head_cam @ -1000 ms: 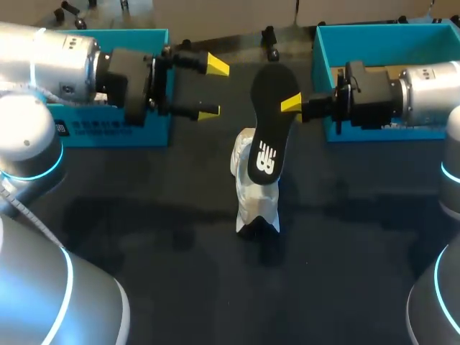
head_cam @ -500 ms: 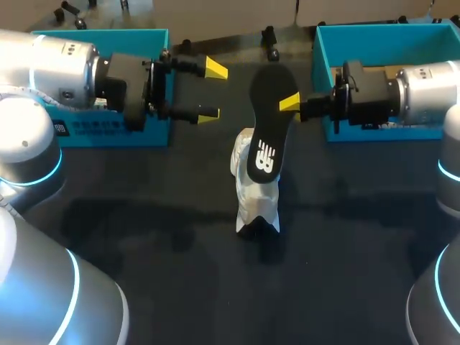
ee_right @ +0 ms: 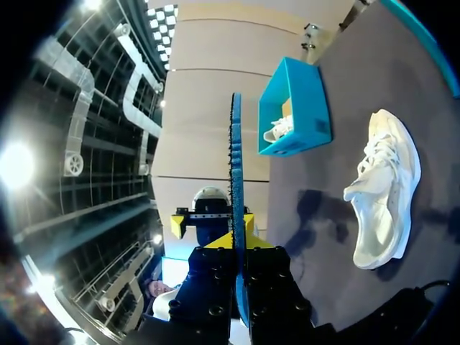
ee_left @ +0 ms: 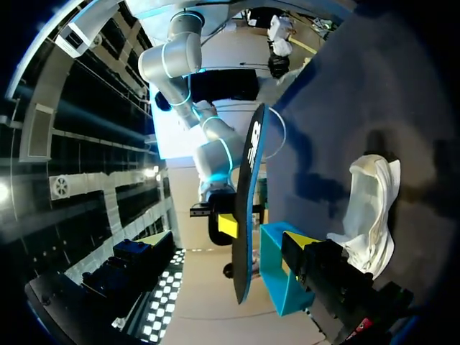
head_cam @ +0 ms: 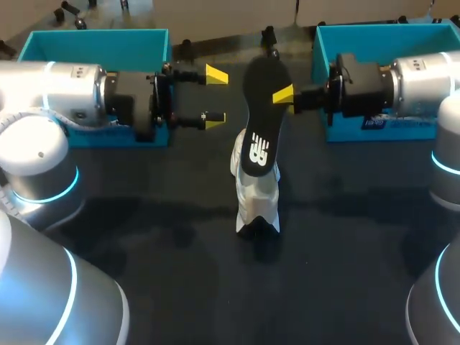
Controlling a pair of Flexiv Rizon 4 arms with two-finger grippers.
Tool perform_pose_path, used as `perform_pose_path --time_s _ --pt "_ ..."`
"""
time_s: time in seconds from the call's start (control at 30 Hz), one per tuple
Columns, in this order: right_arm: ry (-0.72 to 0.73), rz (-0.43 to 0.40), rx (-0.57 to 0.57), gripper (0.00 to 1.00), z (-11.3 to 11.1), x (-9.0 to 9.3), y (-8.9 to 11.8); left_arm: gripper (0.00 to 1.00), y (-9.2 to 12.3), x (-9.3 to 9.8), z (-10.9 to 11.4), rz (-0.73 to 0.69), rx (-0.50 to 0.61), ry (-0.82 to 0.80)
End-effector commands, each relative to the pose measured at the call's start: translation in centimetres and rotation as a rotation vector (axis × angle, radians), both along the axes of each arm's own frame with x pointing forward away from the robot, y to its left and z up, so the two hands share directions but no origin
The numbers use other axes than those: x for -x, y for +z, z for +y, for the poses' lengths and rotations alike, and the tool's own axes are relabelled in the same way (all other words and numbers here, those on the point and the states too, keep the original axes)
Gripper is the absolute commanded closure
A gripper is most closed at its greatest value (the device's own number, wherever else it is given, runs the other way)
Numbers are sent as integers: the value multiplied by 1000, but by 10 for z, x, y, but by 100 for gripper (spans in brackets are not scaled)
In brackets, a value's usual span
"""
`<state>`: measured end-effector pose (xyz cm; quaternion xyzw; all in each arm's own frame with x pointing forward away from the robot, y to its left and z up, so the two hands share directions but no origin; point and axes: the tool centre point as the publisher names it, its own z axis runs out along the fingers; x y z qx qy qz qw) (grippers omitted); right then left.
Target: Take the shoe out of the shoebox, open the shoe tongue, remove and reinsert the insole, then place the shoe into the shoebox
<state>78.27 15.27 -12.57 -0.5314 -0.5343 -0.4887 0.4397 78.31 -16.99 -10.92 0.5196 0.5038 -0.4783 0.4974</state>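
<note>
A black insole (head_cam: 259, 118) hangs in the air over the middle of the table, its lower end over the middle of the white shoe (head_cam: 255, 194). My right gripper (head_cam: 282, 95) is shut on the insole's right edge. In the right wrist view the insole (ee_right: 235, 180) stands edge-on between the fingers, with the shoe (ee_right: 384, 190) on the table beyond. My left gripper (head_cam: 215, 96) is open just left of the insole, apart from it. The left wrist view shows the insole (ee_left: 248, 208) edge-on ahead of my yellow fingertip (ee_left: 300, 241) and the shoe (ee_left: 370, 208) on the table.
A teal shoebox (head_cam: 93, 44) stands at the back left behind my left arm; in the right wrist view this box (ee_right: 298, 100) holds another white shoe (ee_right: 277, 129). A second teal box (head_cam: 374, 36) stands at the back right.
My right gripper has carried the insole a little left and up. My left gripper has shifted slightly right and down, toward the insole, still open.
</note>
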Motion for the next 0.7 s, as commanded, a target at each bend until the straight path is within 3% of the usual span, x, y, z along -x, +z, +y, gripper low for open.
perform_pose_path --time_s 0.03,0.27,0.37,0.53,0.67,0.7 --pt "-2 -6 -7 100 11 2 1 0 -5 -4 -14 8 39 5" --pt "7 -11 -15 100 23 9 2 5 -6 -9 -28 3 54 -9" --pt "4 -13 -10 100 25 11 3 20 -7 -12 -32 -2 62 -9" --pt "6 -12 -9 100 31 15 4 18 -9 -16 -36 -1 55 0" --pt "6 -10 -12 100 33 19 4 31 -11 -18 -39 -1 55 9" --pt "6 -9 -12 100 33 19 4 38 -12 -19 -39 1 54 13"
